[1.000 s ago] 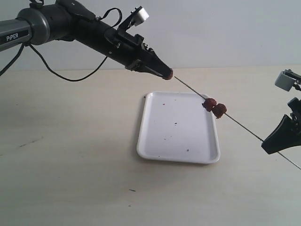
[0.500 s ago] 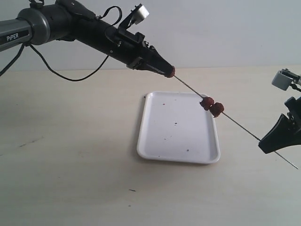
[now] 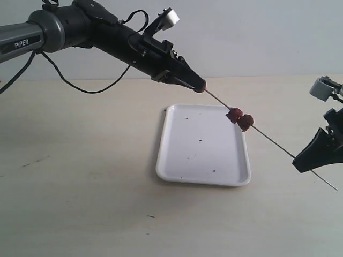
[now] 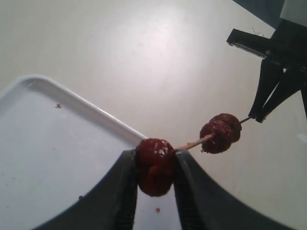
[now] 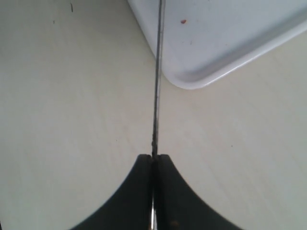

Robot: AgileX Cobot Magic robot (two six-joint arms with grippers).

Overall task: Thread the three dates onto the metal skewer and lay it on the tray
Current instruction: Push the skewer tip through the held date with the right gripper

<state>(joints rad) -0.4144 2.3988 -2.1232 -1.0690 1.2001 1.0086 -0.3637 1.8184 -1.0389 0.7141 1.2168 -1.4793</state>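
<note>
Sitting on the surface (image 3: 80,187), the tray (image 3: 214,150) has open room all round. Left fingers (image 4: 120,191) pinch a date (image 4: 154,165), right fingers (image 5: 136,191) the skewer (image 5: 156,96).

The dates (image 4: 154,165) look wrinkled and glossy, the skewer (image 5: 156,96) metal, the tray (image 3: 214,147) perhaps plastic.

Bright, even, diffuse light. Exterior view: faint soft shadow along the near edge of the tray (image 3: 203,181) on the worktop (image 3: 80,203). Left wrist view: broad sheen on worktop; nearest date (image 4: 154,165) slightly soft. Right wrist view: close foreground dark, little detail.
</note>
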